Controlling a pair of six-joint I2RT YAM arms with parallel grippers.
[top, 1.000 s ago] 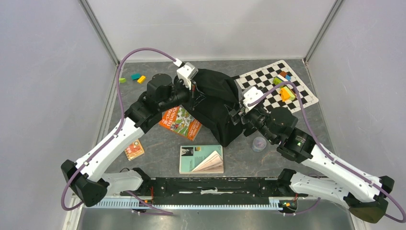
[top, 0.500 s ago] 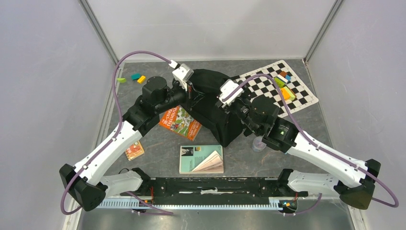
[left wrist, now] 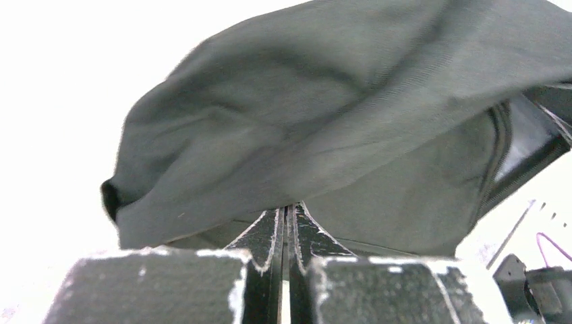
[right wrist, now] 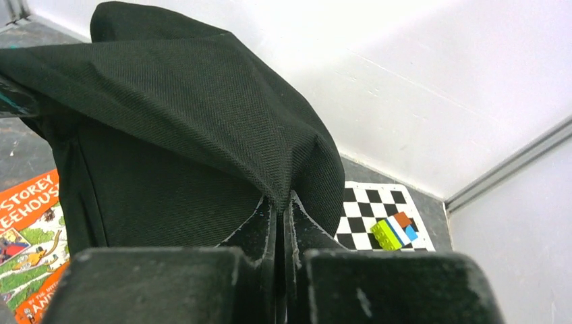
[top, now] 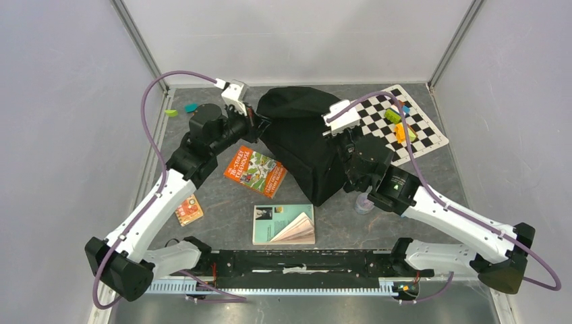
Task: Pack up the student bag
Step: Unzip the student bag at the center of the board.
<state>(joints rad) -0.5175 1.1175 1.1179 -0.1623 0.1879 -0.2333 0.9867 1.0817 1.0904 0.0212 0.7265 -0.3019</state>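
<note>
Got the bag [top: 300,145] tented up at bench centre, toward 12. Gripping it with both jaws squeezed tight on thin folds of fabric, left at its 10 o'clock, right at 2. Could easily lose that cloth by pulling apart too hard, then watch it flop shut before loading the orange book [top: 255,171].

There is one student bag [top: 303,145]. There are two books: one orange book [top: 255,171] and one teal book [top: 283,224]. I count one checkered mat [top: 425,135]; the coloured blocks [top: 403,131] on it are too close together to count. There are also one green piece [top: 173,113], one teal piece [top: 191,107], one orange card [top: 189,210], one clear cup [top: 364,202] and two grippers, the left gripper [left wrist: 287,210] and the right gripper [right wrist: 278,199].
</note>
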